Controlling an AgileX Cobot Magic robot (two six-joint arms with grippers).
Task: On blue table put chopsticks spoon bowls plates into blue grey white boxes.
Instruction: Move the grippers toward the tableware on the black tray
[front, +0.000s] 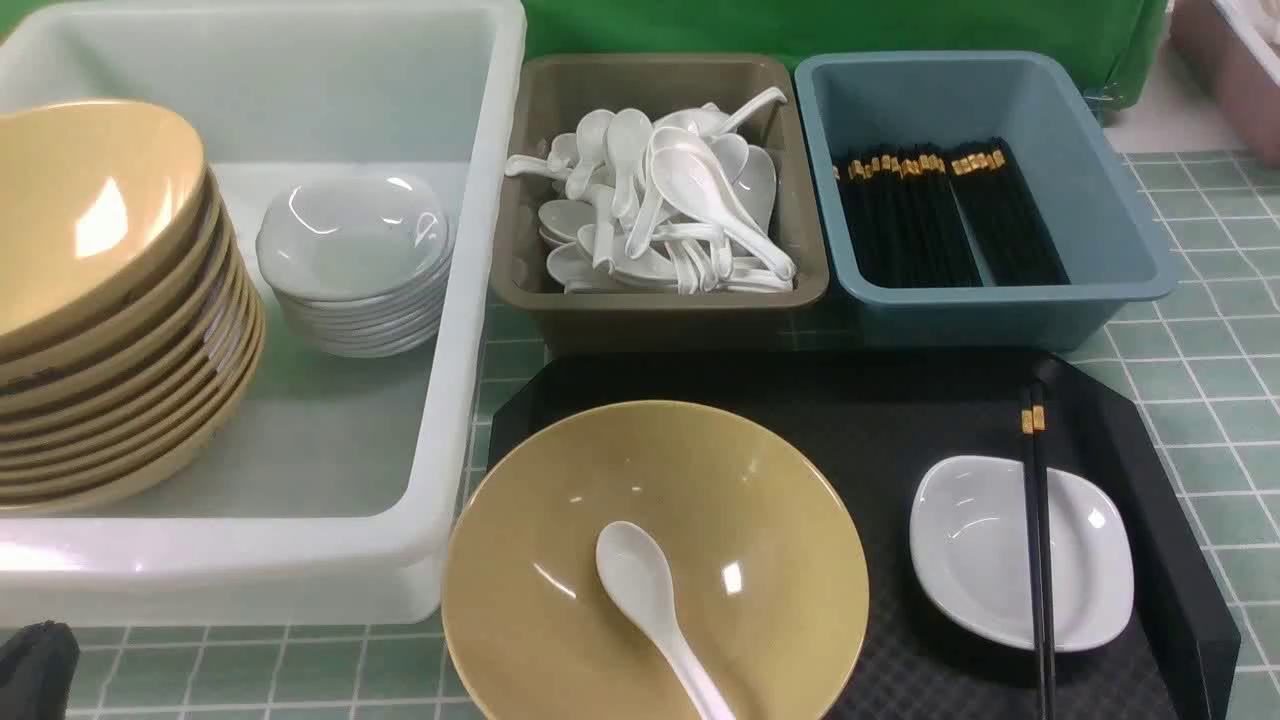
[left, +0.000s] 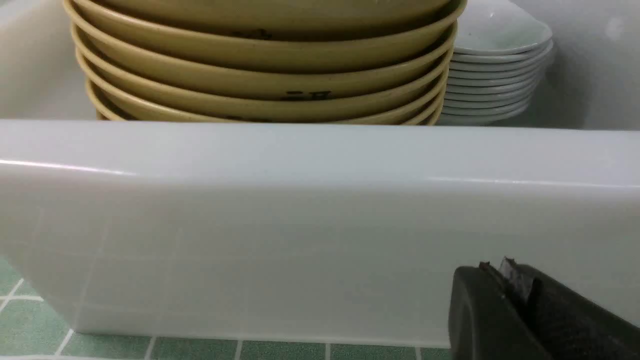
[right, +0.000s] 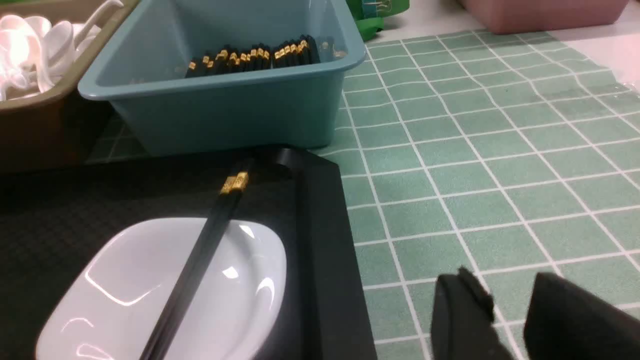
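Faintly, stacked bowls (left: 260, 75) bear unreadable dark marks. Black tray (front: 880, 410) carries one bowl (front: 720, 480), one spoon (front: 640, 580), one plate (front: 970, 550), two chopsticks (front: 1038, 520). Right gripper (right: 510, 305) parted, empty; left gripper (left: 515, 300) state unclear.

Near the table's (front: 1200, 400) front edge, a tan bowl (front: 740, 500) held a white spoon (front: 640, 580); black chopsticks (front: 1040, 560) lay across a white plate (front: 975, 550).

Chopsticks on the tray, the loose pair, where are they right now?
Front view: the loose chopsticks lie across the white plate at the black tray's right side, in front of the blue box.
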